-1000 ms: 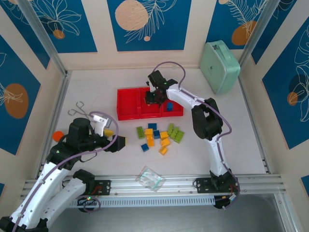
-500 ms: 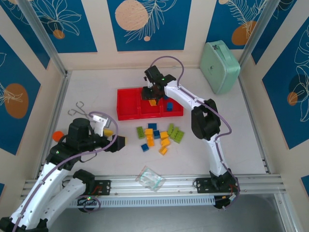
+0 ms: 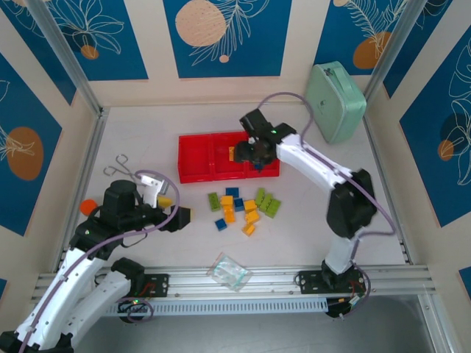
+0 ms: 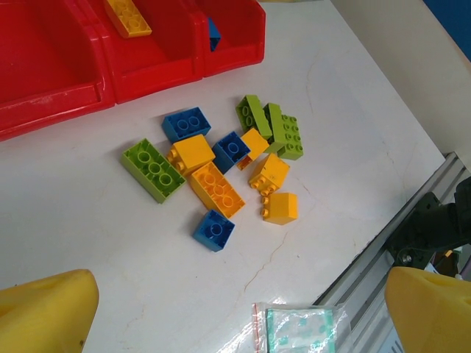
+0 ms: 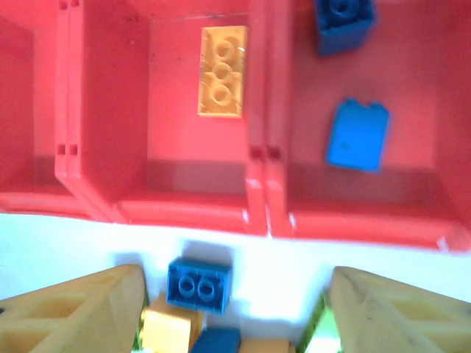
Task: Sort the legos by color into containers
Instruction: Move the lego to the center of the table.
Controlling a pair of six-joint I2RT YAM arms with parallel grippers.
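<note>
Three glossy red rectangular bins, studded plastic bricks loose just beside

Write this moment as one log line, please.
right gripper: open above red bins | middle bin: yellow brick | right bin: two blue bricks | left gripper: open, empty

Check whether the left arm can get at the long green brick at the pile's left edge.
Probably yes. The left claw is open and faces the pile, with only bare table between it and the green brick. A yellow brick sits close against one side, so the grip may be tight.
</note>
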